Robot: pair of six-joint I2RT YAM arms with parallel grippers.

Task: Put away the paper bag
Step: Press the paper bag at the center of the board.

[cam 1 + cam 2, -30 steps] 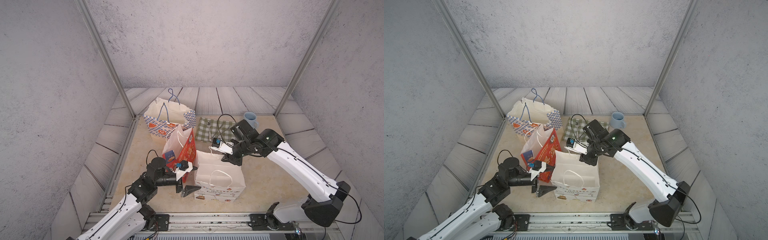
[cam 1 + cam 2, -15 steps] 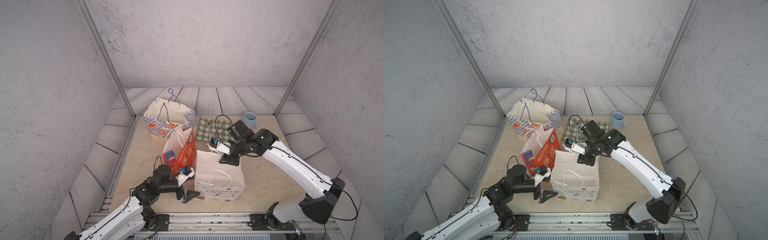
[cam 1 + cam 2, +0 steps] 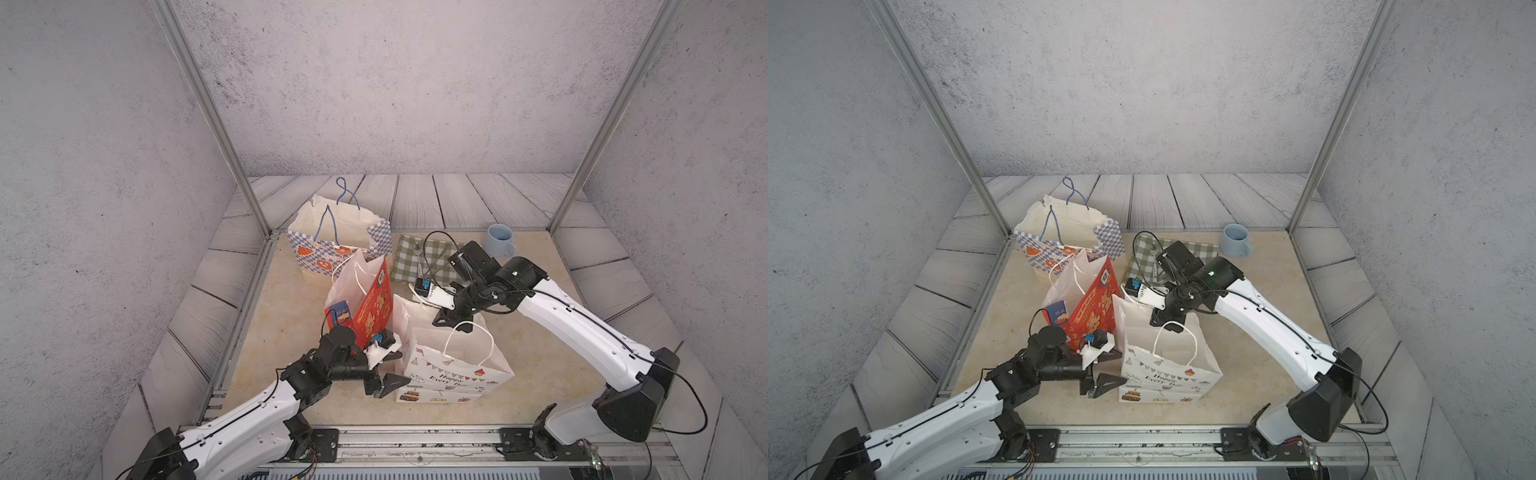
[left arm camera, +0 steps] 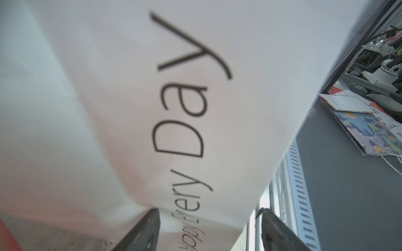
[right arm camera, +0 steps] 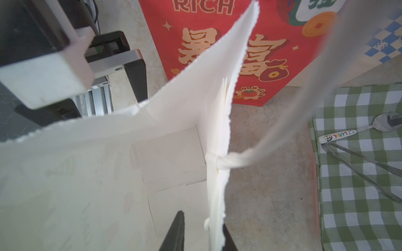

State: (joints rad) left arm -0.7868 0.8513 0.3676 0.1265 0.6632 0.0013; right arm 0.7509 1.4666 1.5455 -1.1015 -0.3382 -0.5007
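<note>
1. Since the earlier frames, the left claw (image 3: 395,368) has been lowered to the lower left corner of the white paper bag (image 3: 449,370), and its jaws have been narrowed.
2. The left claw is seen open, with that corner of the bag between its fingers (image 4: 141,234); nothing is clamped.
3. The right claw (image 3: 453,324) is set over the bag's rear rim, one finger inside the wall and one outside. Whether the paper is pinched cannot be told.
4. The bag is stood upright, mouth open, near the middle of the bench's (image 3: 291,299) front edge.
5. A red bag (image 3: 374,307) is stood just beside it on the left. A blue checked bag (image 3: 336,245) and a green cloth (image 3: 409,259) are placed near the back edge.
</note>
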